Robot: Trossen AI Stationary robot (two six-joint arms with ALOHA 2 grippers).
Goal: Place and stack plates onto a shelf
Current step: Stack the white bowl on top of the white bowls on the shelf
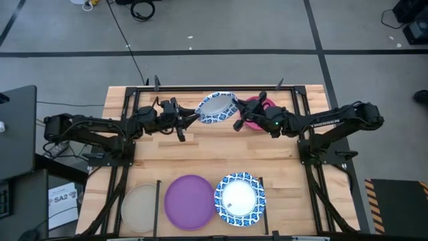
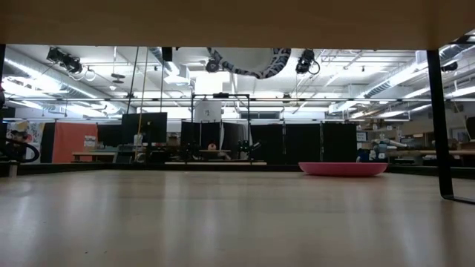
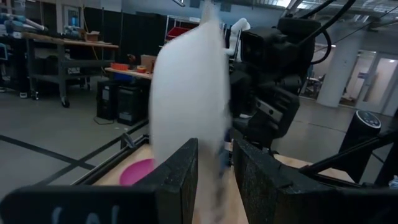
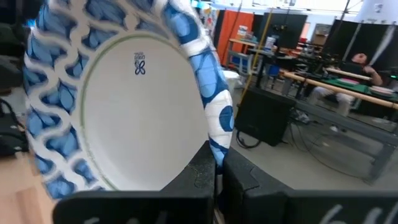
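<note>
- High view: a blue-rimmed plate (image 1: 216,108) is held in the air at the far middle of the light-wood shelf (image 1: 200,157), tilted. The left gripper (image 1: 192,120) is part open around its one edge and the right gripper (image 1: 238,122) pinches the opposite edge, closed on the rim.
- High view: a magenta plate (image 1: 254,114) lies flat under the right arm, just beside the held plate.
- High view: along the near edge, three plates sit in bays set off by thin black bars: a beige plate (image 1: 140,207), a purple plate (image 1: 190,202) and a second blue-rimmed plate (image 1: 239,198). A paper (image 1: 61,199) on the grey floor at the left reads "SA2".
- Low view: the wood surface runs level to a dim workshop with ceiling lights, benches and dark screens. The magenta plate (image 2: 343,168) rests flat on it at the right; the held plate's patterned rim (image 2: 249,65) shows overhead.
- Left wrist view: the two dark fingers (image 3: 181,177) stand apart on either side of the plate (image 3: 186,99), seen edge-on and upright; the right arm's wrist is just behind it, and the magenta plate (image 3: 138,171) lies below.
- Right wrist view: the fingers (image 4: 202,174) close on the plate's rim. Its white centre (image 4: 124,99) bears a small blue maker's mark (image 4: 140,65), too small to read. A person (image 4: 360,65) sits at a bench behind.
</note>
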